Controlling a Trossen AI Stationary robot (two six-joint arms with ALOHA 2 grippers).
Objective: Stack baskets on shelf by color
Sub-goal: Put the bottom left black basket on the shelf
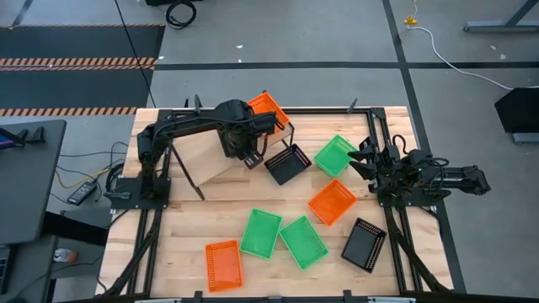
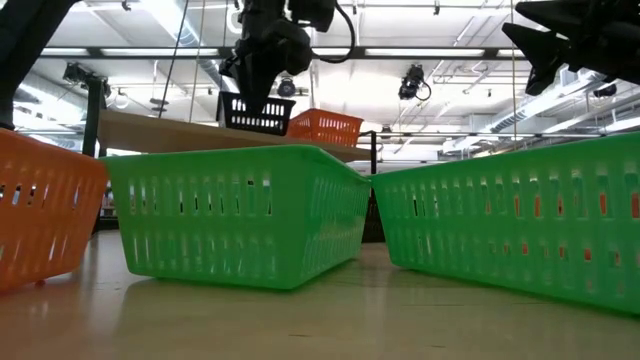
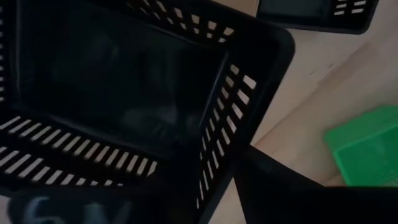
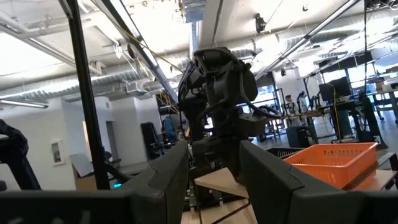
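Note:
My left gripper (image 1: 246, 150) hangs over the right end of the wooden shelf (image 1: 206, 158), partly open around the wall of a black basket (image 2: 255, 115) that fills the left wrist view (image 3: 124, 81). One orange basket (image 1: 268, 109) stands on the shelf's far end. A second black basket (image 1: 288, 164) lies on the table just right of the shelf. My right gripper (image 1: 360, 156) is open and raised above the table beside a green basket (image 1: 335, 156), touching nothing. Other baskets lie on the table: orange (image 1: 332, 202), black (image 1: 364, 244), two green (image 1: 260, 233) (image 1: 302, 241), orange (image 1: 223, 265). My left gripper straddles one slotted side wall (image 3: 214, 162) of the black basket, coming from above with fingers pointing down. One finger (image 3: 292, 186) stands outside that wall; the other is lost against the black plastic. The basket stands on the shelf below the gripper, nearly level (image 2: 255, 115).
The shelf's thin black legs (image 1: 189, 172) stand on the slatted table. In the low view two green baskets (image 2: 235, 215) (image 2: 510, 220) and an orange one (image 2: 40, 215) stand close in front. Bare table lies between the shelf and the near baskets.

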